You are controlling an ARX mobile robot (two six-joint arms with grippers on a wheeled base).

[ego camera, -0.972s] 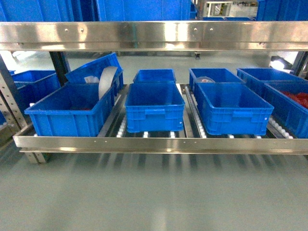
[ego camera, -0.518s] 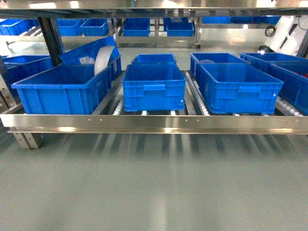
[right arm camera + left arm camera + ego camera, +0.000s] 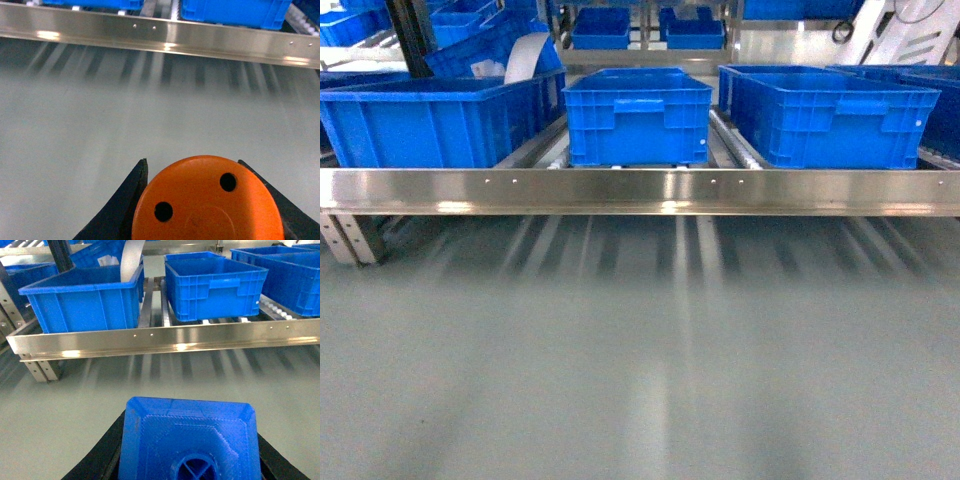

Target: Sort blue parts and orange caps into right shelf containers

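In the left wrist view a blue part [image 3: 189, 440] with a round hole in its top fills the lower frame. My left gripper [image 3: 190, 452] is shut on it, with a black finger [image 3: 100, 460] on either side. In the right wrist view my right gripper [image 3: 202, 202] is shut on an orange cap [image 3: 207, 207] that shows two small holes. Both hang over grey floor in front of the steel shelf [image 3: 640, 190]. The right shelf containers [image 3: 830, 110] stand behind the rail. Neither gripper shows in the head view.
A middle crate [image 3: 638, 115] and a left crate [image 3: 420, 120] also sit on the rollers. A white curved sheet [image 3: 131, 260] stands in the left crate. More crates stand farther back. The shelf's front rail [image 3: 165, 35] crosses the top of the right wrist view.
The head view has dropped lower and closer to the shelf: the upper rail has left the frame, and the crates now show side-on instead of from above.
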